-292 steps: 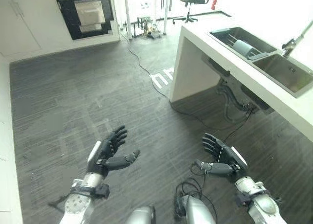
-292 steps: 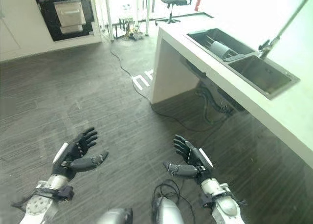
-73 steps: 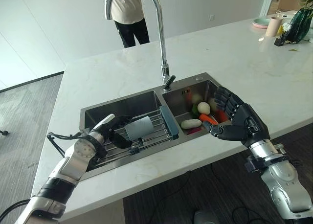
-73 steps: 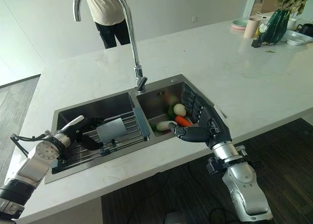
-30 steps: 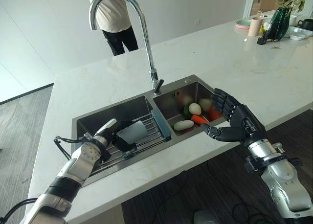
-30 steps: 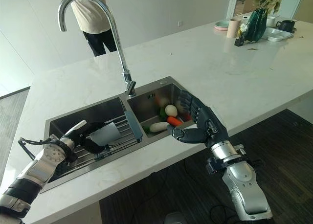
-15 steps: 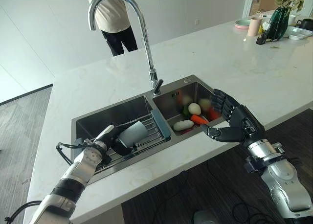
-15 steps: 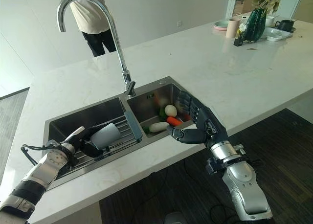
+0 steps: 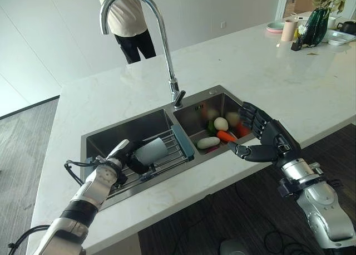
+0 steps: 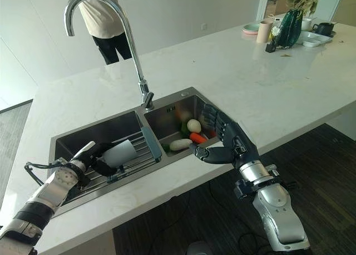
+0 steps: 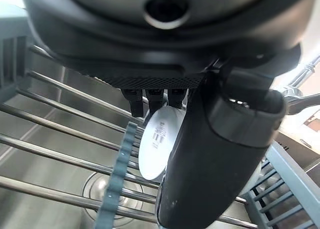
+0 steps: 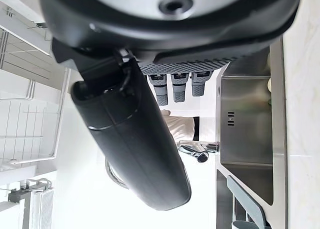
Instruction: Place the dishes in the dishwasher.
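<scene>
White marble bench (image 9: pixel 289 71) with steel double sink (image 9: pixel 105 135), tall chrome tap (image 9: pixel 139 21); person (image 9: pixel 130 21) standing beyond far edge. Pale grey cup (image 9: pixel 151 151) lies on its side on wire rack (image 9: pixel 167 155) in left basin. My left hand (image 9: pixel 119 157) is still open, as a second ago: fingers (image 11: pixel 150 96) and thumb at cup, not yet closed on it. Grasp not yet set, lift toward dishwasher once it is. My right hand (image 9: pixel 267 141) stays relaxed, empty, at right basin's near edge above vegetables (image 9: pixel 219 135).
</scene>
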Motion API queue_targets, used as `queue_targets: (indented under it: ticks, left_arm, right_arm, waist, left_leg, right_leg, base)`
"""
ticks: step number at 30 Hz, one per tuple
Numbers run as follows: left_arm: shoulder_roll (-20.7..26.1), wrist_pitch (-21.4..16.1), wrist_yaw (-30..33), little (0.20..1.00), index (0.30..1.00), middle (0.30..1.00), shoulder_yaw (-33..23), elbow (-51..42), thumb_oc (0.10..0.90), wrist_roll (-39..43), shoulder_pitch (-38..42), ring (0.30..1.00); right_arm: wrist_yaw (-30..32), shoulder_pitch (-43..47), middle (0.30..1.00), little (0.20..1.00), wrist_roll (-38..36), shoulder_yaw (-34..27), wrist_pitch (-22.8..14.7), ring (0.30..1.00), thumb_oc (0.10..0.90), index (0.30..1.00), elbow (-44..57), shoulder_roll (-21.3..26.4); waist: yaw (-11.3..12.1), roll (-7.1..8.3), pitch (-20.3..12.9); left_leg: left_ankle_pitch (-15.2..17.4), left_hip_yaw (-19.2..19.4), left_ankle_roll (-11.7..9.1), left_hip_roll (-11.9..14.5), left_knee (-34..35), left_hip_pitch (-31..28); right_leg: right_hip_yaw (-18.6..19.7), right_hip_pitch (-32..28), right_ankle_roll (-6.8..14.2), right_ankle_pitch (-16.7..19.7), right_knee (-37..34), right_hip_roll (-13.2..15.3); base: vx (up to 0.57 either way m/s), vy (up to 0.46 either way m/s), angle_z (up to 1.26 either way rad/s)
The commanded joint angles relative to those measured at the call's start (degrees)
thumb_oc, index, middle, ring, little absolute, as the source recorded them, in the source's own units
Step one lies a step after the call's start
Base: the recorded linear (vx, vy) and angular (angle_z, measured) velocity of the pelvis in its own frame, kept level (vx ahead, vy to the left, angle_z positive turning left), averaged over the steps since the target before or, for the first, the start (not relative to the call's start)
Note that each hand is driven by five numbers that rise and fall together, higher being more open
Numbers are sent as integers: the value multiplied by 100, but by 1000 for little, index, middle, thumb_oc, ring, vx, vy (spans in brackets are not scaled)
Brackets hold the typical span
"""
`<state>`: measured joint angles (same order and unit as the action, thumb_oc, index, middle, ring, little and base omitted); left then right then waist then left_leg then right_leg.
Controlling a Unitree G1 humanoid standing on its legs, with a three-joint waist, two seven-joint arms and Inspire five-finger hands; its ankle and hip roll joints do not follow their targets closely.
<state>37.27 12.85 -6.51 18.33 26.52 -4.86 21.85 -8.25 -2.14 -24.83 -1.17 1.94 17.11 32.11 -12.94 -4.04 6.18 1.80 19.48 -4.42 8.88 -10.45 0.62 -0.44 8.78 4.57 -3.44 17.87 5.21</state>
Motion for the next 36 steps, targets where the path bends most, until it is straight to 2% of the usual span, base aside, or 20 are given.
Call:
queue_targets:
  ticks: [1,15,26,36]
  left_arm:
    - [244,-217,449,900,900,900,-146,-9,800,-72,1003,900]
    - [243,-105,306,900,900,900,-24,134,800,-77,1071,900]
    - [267,-158,361,900,900,900,33,308,800,-100,1246,900]
    - [330,69,328,900,900,900,145,419,800,-321,1427,900]
  right_arm:
    - [-64,667,900,900,-40,-145,-440,900,800,900,429,103]
    - [-134,620,900,900,-34,-154,-418,900,800,900,450,105]
    - [-173,618,900,900,-40,-123,-349,900,800,900,469,163]
    - [-227,651,900,900,-42,-110,-289,900,800,900,481,188]
  waist:
    - [-120,-4,-77]
    - [-199,-26,-59]
    - [-287,-49,-9]
    - [-327,-83,-10]
  left_leg:
    - [1373,-193,191,-64,-674,-85]
    - [1385,-143,209,-69,-674,-101]
    - [1425,-112,206,-76,-674,-156]
    - [1391,-90,200,-77,-674,-135]
  right_leg:
    - [-68,-392,408,-831,-68,-51]
    - [4,-374,410,-818,-68,-85]
    - [58,-409,422,-851,-68,-108]
    - [90,-364,416,-809,-68,-127]
  base:
    - [0,0,0]
    - [7,0,-3]
    - [3,-1,-3]
    - [0,0,0]
